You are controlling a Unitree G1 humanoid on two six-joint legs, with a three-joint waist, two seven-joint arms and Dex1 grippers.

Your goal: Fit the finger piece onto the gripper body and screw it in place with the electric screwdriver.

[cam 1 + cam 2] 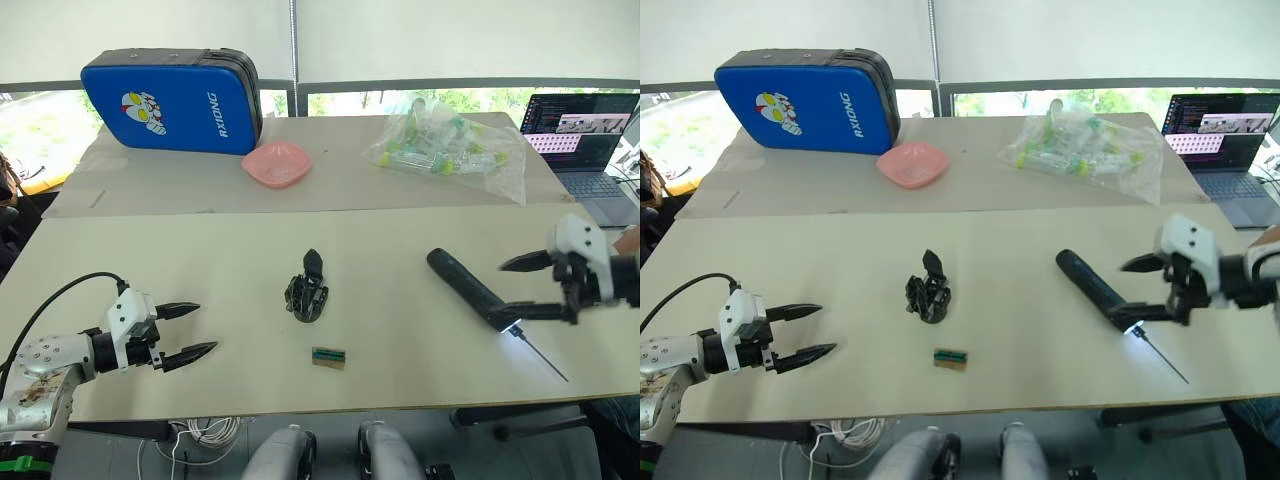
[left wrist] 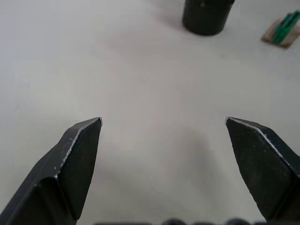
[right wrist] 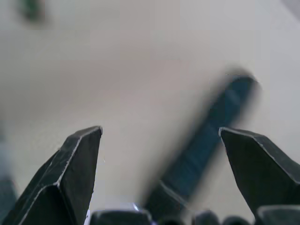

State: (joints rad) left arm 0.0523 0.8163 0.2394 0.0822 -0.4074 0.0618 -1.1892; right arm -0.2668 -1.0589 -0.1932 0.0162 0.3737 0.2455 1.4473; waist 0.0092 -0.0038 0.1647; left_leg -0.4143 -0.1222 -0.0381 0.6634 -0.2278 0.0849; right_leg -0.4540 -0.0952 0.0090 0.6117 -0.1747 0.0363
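Observation:
The gripper body (image 1: 307, 292) stands in the middle of the table, a chunky black block with one pointed finger sticking up and away. The finger piece is hidden or out of view. To the right, the electric screwdriver (image 1: 470, 288) lies slanted, its tip lit and its thin bit pointing toward the front edge. My right gripper (image 1: 518, 288) is open and hovers above the screwdriver's tip end; the right wrist view shows the screwdriver (image 3: 206, 140) between the fingers. My left gripper (image 1: 206, 327) hovers open at the front left, well apart from the gripper body (image 2: 207, 16).
A small green and brown piece (image 1: 328, 356) lies in front of the gripper body. At the back are a blue case (image 1: 170, 100), a pink bowl (image 1: 277, 163) and a clear plastic bag of parts (image 1: 445, 145). A laptop (image 1: 585, 130) sits at the far right.

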